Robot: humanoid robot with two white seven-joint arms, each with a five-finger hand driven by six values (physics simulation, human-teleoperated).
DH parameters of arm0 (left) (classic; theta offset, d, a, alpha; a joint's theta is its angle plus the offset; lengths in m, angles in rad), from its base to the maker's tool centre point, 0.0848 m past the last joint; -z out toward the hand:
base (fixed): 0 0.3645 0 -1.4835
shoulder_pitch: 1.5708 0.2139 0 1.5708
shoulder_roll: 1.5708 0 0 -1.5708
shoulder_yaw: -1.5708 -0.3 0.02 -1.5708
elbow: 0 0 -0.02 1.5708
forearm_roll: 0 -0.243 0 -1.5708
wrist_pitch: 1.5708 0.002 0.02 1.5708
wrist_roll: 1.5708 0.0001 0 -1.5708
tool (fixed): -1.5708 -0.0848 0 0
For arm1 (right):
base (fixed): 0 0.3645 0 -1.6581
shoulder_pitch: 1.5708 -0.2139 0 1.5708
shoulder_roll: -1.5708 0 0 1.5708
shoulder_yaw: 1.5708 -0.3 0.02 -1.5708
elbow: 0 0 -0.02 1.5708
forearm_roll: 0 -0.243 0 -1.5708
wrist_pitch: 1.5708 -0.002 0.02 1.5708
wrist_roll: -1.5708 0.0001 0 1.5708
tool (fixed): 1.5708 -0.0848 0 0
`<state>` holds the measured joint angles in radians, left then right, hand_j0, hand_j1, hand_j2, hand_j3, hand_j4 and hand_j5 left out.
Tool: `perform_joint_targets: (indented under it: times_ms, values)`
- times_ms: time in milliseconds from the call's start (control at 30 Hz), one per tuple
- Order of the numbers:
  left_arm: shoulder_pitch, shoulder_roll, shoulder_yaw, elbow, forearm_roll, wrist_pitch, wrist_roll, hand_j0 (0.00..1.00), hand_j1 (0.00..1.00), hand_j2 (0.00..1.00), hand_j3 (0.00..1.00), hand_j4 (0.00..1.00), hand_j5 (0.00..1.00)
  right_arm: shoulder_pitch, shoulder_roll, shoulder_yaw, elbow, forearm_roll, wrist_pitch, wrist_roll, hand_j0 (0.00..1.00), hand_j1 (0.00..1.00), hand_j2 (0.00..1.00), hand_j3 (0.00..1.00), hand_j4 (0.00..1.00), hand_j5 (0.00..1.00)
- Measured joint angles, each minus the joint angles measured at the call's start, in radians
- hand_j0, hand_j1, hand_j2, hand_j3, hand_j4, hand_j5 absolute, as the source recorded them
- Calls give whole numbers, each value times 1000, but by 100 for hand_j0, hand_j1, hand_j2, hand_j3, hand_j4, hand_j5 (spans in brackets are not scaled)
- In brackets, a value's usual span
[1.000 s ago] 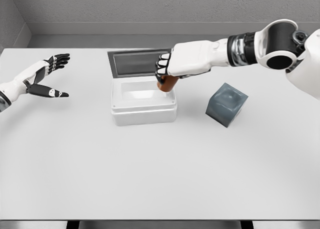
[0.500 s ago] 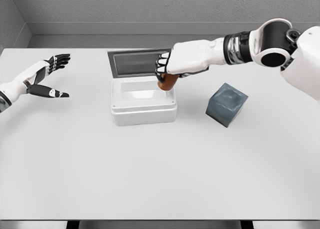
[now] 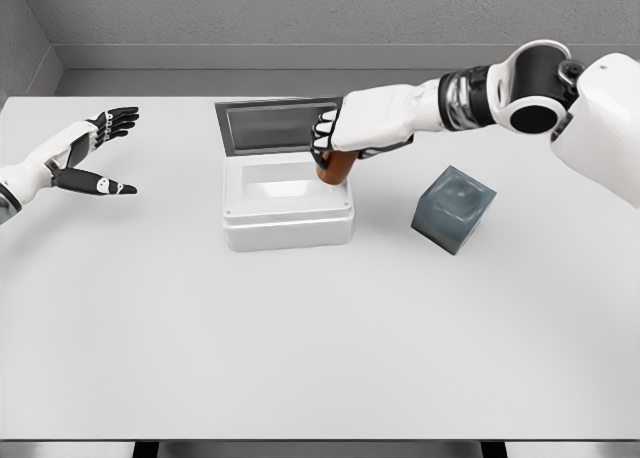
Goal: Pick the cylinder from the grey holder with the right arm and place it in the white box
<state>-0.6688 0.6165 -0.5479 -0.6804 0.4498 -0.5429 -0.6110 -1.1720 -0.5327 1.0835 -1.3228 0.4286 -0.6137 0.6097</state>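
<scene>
The table (image 3: 300, 338) is big and white. On it sits the white box (image 3: 288, 216) with its lid (image 3: 275, 126) tipped up at the back. To the right, well apart from the box, is the grey holder (image 3: 453, 208). It is tilted, and nothing sticks out of it.

The right arm reaches across from the right, and since a second ago its elbow has swung a little to the left. The right hand (image 3: 345, 138) has hardly moved. It stays over the right side of the box, its fingers curled tight around the brown cylinder (image 3: 333, 167). So the pick is done, and I think only the drop is left.

The cylinder hangs from the hand with its low end at the box's right rim, just inside the opening. I cannot tell if it touches the bottom yet. The rest of the box looks bare inside.

The left hand (image 3: 85, 158) is far off at the left edge, fingers spread wide, holding nothing. It has not moved.
</scene>
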Motion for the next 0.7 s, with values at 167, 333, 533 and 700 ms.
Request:
perform_joint_targets:
  times_ms: [167,333,533,700]
  values:
    - [0,0,0,-1,0,0,0,100,100,100,100,100,100,-2,4,4,3,0,0,0,23,23,23,23,23,23]
    - [2,0,0,-1,0,0,0,100,100,100,100,100,100,-3,5,7,3,0,0,0,23,23,23,23,23,23]
    - [2,0,0,-1,0,0,0,100,100,100,100,100,100,-5,11,11,4,1,0,0,23,23,23,23,23,23]
    - [2,0,0,-1,0,0,0,100,100,100,100,100,100,-5,14,11,4,1,0,0,23,23,23,23,23,23]
